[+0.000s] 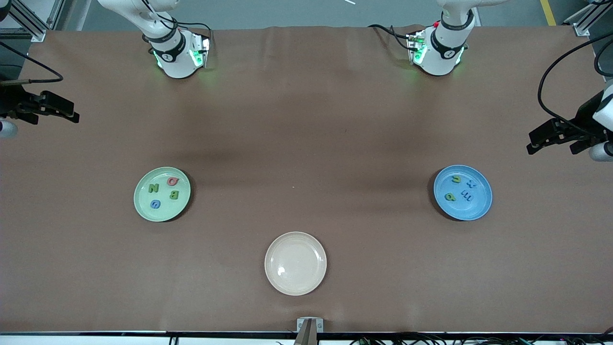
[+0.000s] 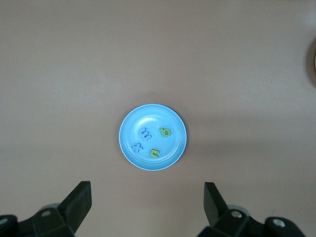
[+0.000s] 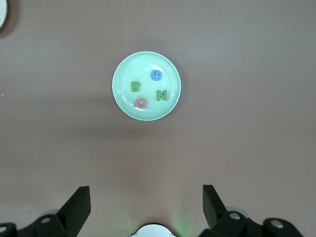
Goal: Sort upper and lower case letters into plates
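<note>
The green plate (image 1: 162, 194) with capitals and the blue plate (image 1: 462, 192) with small letters flanked the beige plate (image 1: 295, 263). The left gripper (image 2: 145, 207) and right gripper (image 3: 145, 210) hung released, empty. The letters looked light, probably foam: pinch their edges.

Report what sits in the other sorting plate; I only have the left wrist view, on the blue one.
Observer: The pale green plate holds four capitals: B, N, G and a red letter, perhaps Q.
Operator: Give me the right gripper.
Observer: The right gripper hangs open and empty over the right arm's end of the table.
Operator: Name anything else.
Observer: A cream plate sits nearer the front camera than the green plate and the blue plate.
</note>
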`<state>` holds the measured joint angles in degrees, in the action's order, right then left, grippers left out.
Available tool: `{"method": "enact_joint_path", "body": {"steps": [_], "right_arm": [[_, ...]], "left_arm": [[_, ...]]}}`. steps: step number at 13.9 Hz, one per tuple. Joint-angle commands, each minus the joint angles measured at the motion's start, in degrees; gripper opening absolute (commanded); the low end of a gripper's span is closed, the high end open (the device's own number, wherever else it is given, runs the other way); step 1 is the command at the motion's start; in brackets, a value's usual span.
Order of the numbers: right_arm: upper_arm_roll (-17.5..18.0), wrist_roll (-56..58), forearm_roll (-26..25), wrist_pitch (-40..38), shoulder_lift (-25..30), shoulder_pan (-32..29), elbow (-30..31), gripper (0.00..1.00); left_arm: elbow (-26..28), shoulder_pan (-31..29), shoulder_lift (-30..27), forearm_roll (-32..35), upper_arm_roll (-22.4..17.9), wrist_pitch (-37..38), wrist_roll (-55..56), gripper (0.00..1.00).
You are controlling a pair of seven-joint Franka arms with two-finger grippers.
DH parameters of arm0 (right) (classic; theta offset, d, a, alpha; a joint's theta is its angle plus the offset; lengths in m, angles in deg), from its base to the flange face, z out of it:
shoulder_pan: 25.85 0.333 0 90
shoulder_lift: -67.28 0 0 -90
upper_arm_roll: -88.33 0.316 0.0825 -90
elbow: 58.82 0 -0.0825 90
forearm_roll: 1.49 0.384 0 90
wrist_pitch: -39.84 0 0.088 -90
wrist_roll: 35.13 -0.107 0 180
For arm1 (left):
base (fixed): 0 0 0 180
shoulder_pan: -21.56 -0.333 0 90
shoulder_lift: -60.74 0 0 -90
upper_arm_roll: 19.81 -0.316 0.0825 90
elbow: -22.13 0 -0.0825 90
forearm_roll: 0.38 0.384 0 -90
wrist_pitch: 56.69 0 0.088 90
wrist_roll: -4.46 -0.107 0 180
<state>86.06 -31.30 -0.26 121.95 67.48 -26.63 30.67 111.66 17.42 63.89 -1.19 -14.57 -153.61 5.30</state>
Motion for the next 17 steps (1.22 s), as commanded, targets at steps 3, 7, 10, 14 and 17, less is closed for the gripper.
{"method": "enact_joint_path", "body": {"steps": [3, 7, 10, 14, 17], "right_arm": [[-0.3, 0.4, 0.9, 0.7, 2.7, 0.0, 1.9, 1.00], [-0.3, 0.7, 0.9, 1.5, 3.0, 0.0, 2.1, 1.00], [-0.3, 0.7, 0.8, 2.5, 3.1, 0.0, 2.2, 1.00], [-0.3, 0.8, 0.8, 3.3, 3.1, 0.0, 2.2, 1.00], [-0.4, 0.7, 0.8, 4.4, 4.3, -0.1, 4.0, 1.00]], "left_arm": [[-0.9, 1.0, -0.3, 0.8, -0.9, 1.4, -0.3, 1.00], [-0.9, 3.0, -0.3, 0.8, -2.7, 1.4, -0.3, 1.00], [-0.8, 6.3, -0.3, 0.5, -6.5, 1.3, -0.7, 1.00], [0.7, 5.7, -1.9, 0.5, -6.1, 1.3, 0.1, 1.00], [1.8, 5.6, -2.9, 0.5, -5.9, 1.3, 0.4, 1.00]]}}
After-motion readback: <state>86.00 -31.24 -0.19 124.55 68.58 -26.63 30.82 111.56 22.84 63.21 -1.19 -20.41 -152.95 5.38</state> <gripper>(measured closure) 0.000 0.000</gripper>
